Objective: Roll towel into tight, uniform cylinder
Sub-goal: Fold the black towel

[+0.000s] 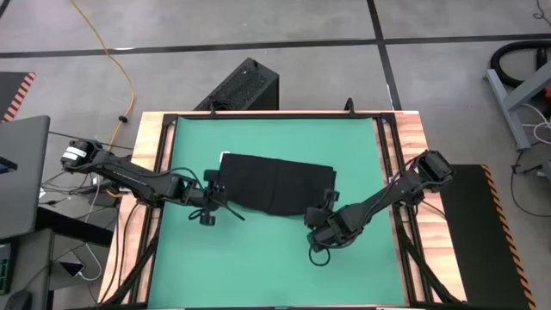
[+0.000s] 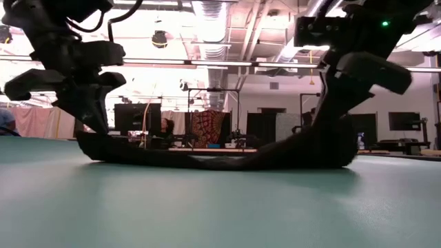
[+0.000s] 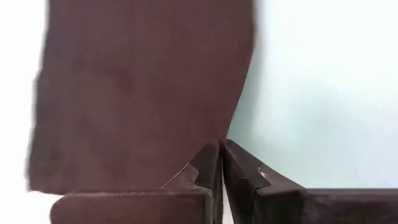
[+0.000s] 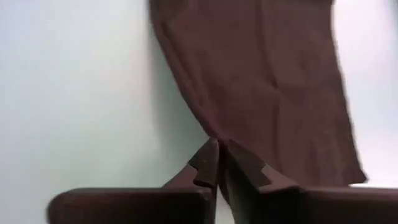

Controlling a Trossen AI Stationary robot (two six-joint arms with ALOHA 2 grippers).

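Fingers of both grippers pinched on near corners of the plain black soft cloth towel (image 1: 277, 182), mid-frame in the high view, lying flat on the green mat (image 1: 267, 258). Left gripper (image 1: 210, 205) at its lower-left corner, right gripper (image 1: 320, 213) at lower-right. Rolling barely begun; whole cylinder left. Count: one towel, one mat, two grippers.

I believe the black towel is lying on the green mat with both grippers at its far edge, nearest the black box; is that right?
Not quite. The towel does lie on the green mat, but the left gripper and right gripper are at its near corners, away from the black box. The high view shows this.
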